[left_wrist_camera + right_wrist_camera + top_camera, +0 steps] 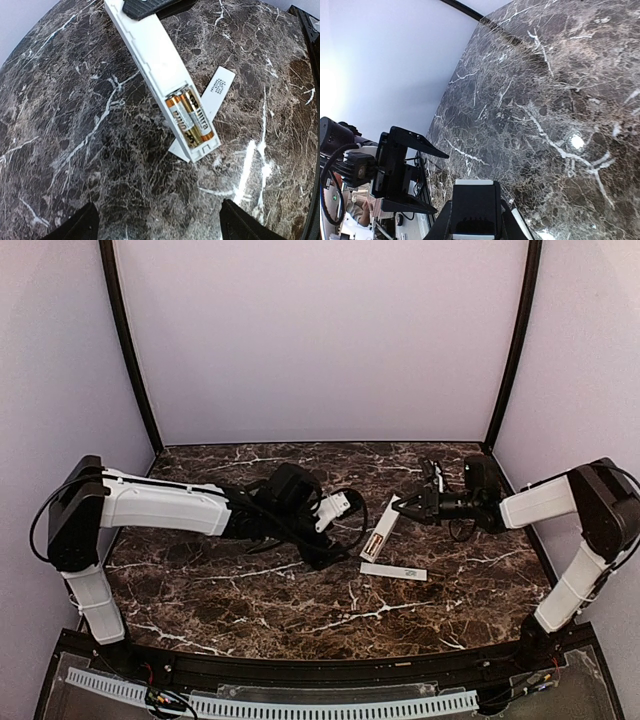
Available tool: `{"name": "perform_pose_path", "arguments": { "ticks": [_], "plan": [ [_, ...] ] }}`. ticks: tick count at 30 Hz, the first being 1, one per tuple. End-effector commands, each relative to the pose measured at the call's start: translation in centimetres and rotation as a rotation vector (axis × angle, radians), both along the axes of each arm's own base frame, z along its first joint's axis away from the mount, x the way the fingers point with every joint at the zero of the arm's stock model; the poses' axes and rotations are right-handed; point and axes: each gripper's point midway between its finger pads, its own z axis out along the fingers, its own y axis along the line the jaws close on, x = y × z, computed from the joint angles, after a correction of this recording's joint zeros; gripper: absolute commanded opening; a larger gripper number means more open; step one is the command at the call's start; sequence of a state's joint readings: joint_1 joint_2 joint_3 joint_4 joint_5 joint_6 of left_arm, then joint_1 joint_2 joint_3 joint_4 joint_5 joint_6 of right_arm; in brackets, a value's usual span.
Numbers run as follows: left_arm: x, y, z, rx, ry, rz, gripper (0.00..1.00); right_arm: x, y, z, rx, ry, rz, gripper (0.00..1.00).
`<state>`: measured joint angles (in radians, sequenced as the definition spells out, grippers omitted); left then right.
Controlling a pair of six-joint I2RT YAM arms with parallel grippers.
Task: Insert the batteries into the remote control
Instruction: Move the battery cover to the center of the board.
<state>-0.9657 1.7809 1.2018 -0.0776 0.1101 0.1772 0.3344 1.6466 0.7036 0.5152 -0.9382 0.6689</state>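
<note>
The white remote control [380, 530] is held slanted above the table, its battery bay open towards me. Two dark and gold batteries [190, 118] sit side by side in the bay; they show as a reddish patch from above [374, 544]. My right gripper [402, 508] is shut on the remote's far, dark end [475, 183]; its dark fingers [145, 6] show at the top of the left wrist view. My left gripper [328, 542] is open and empty, its fingertips [75, 226] wide apart, just short of the remote's battery end [202, 147].
The thin white cover strip with grey print [393, 571] lies flat beside the remote's battery end, also in the left wrist view [218, 93]. Dark marble table [220, 590] with pale walls and black corner posts [130, 350] behind.
</note>
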Motion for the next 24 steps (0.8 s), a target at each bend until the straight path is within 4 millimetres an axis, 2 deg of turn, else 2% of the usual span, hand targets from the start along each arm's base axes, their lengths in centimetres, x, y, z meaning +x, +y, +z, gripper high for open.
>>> {"name": "perform_pose_path", "arguments": {
  "ticks": [1,5,8,14,15,18,21,24],
  "plan": [
    [1.0,-1.9,0.1,-0.039,0.034,-0.039,0.83,0.8,-2.9,1.0,0.007,-0.007,-0.11,0.0],
    [0.1,-3.9,-1.1,-0.038,0.043,-0.2,0.83,2.0,-7.5,1.3,0.008,0.005,-0.258,0.0],
    [0.3,-5.8,-2.6,-0.021,0.055,-0.281,0.79,2.3,-9.7,1.6,0.005,-0.001,-0.324,0.0],
    [-0.4,-9.4,-5.3,0.031,0.055,-0.374,0.76,2.4,-12.3,1.8,-0.018,-0.013,-0.387,0.0],
    [-0.3,-10.0,-5.7,0.035,0.06,-0.381,0.75,2.8,-13.6,1.9,-0.02,-0.014,-0.424,0.0],
    [-0.6,-11.1,-6.9,0.064,0.074,-0.406,0.75,2.9,-14.8,2.1,-0.021,-0.021,-0.453,0.0],
    [-0.6,-12.2,-8.5,0.099,0.07,-0.433,0.74,2.8,-15.5,2.4,-0.028,-0.027,-0.468,0.0],
    [-1.7,-12.4,-9.8,0.137,0.096,-0.467,0.7,2.8,-15.8,2.4,-0.035,-0.026,-0.467,0.0]
  ]
}}
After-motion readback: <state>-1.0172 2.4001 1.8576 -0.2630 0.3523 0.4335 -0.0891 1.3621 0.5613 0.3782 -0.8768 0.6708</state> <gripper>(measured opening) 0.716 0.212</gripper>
